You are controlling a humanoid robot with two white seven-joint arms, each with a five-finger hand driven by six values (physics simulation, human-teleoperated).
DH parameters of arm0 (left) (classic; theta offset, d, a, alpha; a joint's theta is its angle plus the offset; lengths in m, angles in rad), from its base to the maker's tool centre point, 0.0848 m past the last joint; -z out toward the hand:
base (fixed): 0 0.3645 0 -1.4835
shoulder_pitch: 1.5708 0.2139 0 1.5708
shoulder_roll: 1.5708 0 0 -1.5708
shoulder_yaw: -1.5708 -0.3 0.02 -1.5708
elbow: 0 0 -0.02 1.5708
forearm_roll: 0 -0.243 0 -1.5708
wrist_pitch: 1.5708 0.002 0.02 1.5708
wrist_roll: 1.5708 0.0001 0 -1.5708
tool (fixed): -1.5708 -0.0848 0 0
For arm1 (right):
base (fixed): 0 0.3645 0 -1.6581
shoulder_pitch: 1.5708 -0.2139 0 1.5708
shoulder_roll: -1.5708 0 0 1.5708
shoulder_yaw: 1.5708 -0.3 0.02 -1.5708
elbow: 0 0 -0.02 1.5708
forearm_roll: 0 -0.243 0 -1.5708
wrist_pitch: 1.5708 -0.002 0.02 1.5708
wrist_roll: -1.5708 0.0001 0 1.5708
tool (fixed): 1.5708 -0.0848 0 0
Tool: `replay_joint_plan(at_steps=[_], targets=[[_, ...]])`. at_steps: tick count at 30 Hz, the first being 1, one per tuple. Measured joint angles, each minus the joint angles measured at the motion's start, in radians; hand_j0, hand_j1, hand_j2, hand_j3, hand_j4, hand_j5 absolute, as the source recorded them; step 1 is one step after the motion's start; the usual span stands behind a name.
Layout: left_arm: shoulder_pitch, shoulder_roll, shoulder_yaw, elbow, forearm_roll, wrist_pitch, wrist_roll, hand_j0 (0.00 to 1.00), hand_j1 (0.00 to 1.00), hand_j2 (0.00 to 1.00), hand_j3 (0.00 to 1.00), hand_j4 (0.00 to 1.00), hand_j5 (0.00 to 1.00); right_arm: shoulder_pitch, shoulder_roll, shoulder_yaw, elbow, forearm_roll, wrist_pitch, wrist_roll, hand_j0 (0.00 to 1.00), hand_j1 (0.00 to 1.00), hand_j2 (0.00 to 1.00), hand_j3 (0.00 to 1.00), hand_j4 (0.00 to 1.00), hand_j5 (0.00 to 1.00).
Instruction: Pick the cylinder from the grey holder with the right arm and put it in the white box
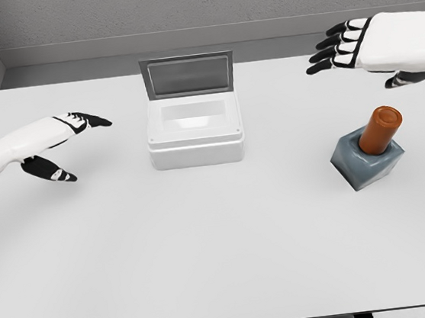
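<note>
Cylinder [380, 130] sits in the grey holder [366, 160], right side of the surface [208, 259], leaning up and to the right. Only its upper part shows above the socket. Not yet grasped.

Right hand [380, 49] hovers above and behind the holder, well apart from the cylinder, fingers [331, 53] spread and holding nothing. Left hand [57, 146] hangs over the left side of the surface, fingers apart, idle.

White box [194, 134] stands at centre back, lid raised behind it, cavity open and shallow-looking.

Risks, as judged from here:
- The tilt of the cylinder means a straight vertical pinch could meet it off-axis and slip or jam it against the socket wall.
- The holder looks loose on the surface; a pull not aligned with the lean may drag or tip the holder along.
- On transfer, the raised lid is a likely thing to clip if the approach comes from behind.

Materials: cylinder is rust-orange, smooth, rounded at the top. Holder a blocky slate-grey piece with bevelled edges, matte. Box glossy white with rounded corners. Surface plain, pale, featureless.
</note>
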Motion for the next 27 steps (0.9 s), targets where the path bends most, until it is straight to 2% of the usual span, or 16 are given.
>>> replay_joint_plan(at_steps=[4,5,7,8,10,13,18,27], targets=[[-0.001,-0.002,-0.003,0.016,0.011,0.000,0.006,1.00,1.00,1.00,1.00,1.00,1.00,-0.005,0.000,-0.001,0.001,0.000,0.000,0.000,1.00,1.00,1.00,1.00,1.00,1.00],[-0.042,-0.007,-0.017,0.019,0.031,-0.003,0.007,1.00,1.00,1.00,1.00,1.00,1.00,-0.005,-0.002,-0.002,0.003,-0.001,0.000,0.000,1.00,1.00,1.00,1.00,1.00,1.00],[-0.060,-0.006,-0.043,0.021,0.163,0.000,0.007,1.00,1.00,1.00,1.00,1.00,1.00,-0.005,-0.016,-0.010,0.012,0.001,0.000,0.000,1.00,1.00,1.00,1.00,1.00,1.00],[-0.060,-0.003,-0.066,0.024,0.258,0.000,0.007,1.00,1.00,1.00,1.00,1.00,1.00,-0.003,-0.026,-0.016,0.017,0.002,0.000,0.000,1.00,1.00,1.00,1.00,1.00,1.00],[-0.057,-0.003,-0.152,0.048,0.447,0.000,0.010,1.00,1.00,1.00,1.00,1.00,1.00,0.002,-0.043,-0.023,0.024,0.004,0.000,0.000,1.00,1.00,1.00,1.00,1.00,1.00],[-0.055,-0.001,-0.233,0.112,0.600,0.000,0.010,1.00,1.00,1.00,1.00,1.00,1.00,0.006,-0.054,-0.027,0.026,0.009,0.000,0.000,1.00,1.00,1.00,1.00,1.00,1.00],[-0.052,-0.002,-0.277,0.158,0.725,0.000,0.012,1.00,1.00,1.00,1.00,1.00,1.00,0.012,-0.060,-0.027,0.027,0.013,0.000,0.000,1.00,1.00,1.00,1.00,1.00,1.00],[-0.061,-0.005,-0.287,0.143,0.794,0.001,0.007,1.00,1.00,1.00,1.00,1.00,1.00,0.035,-0.063,0.014,0.024,0.019,0.000,0.000,1.00,1.00,1.00,1.00,1.00,1.00]])
